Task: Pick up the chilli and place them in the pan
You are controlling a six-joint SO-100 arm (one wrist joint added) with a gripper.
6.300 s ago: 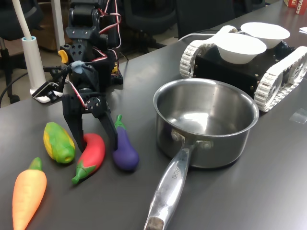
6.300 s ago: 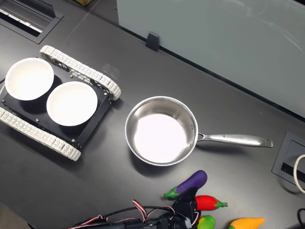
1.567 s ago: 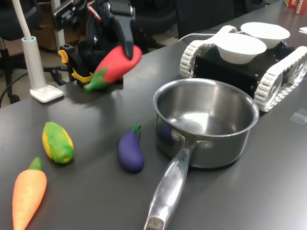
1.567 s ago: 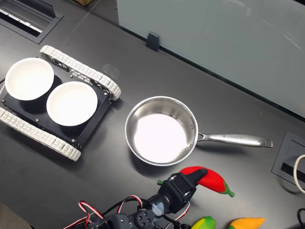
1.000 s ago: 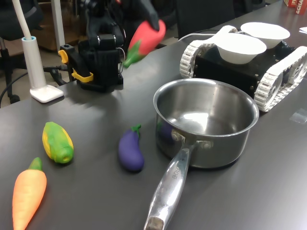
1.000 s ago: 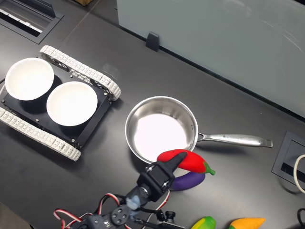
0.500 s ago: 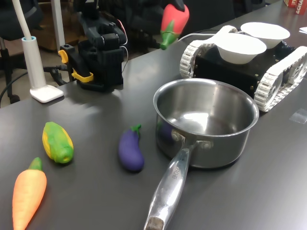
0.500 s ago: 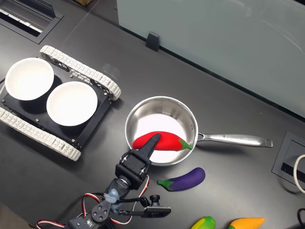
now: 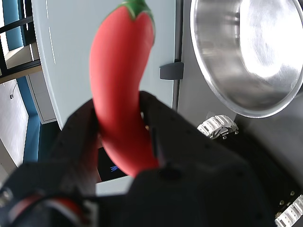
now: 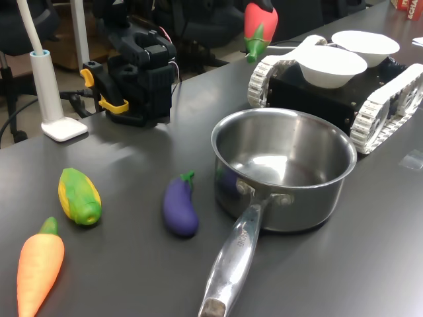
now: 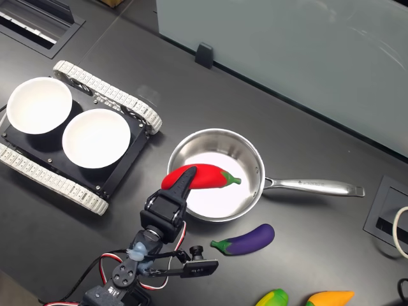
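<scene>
My gripper [image 9: 120, 124] is shut on the glossy red chilli [image 9: 122, 80], whose green stem cap points away from the wrist. In the second exterior view the gripper [image 11: 183, 182] holds the chilli [image 11: 203, 176] in the air over the left part of the steel pan [image 11: 220, 201], stem toward the pan's handle. In the first exterior view the chilli [image 10: 260, 23] hangs high at the top edge, stem down, behind the pan [image 10: 301, 206]. The pan [image 9: 246, 52] has nothing inside it.
A purple eggplant [image 10: 180, 209], a yellow-green corn [image 10: 79, 195] and an orange carrot [image 10: 39, 267] lie on the dark table left of the pan's handle [image 10: 232, 259]. A tracked vehicle [image 11: 83, 191] carries two white bowls. The arm's base [image 10: 140, 74] stands at the back.
The gripper has carried the chilli up from between the corn and eggplant and across toward the pan; over the last half second it moved further over the pan's left side.
</scene>
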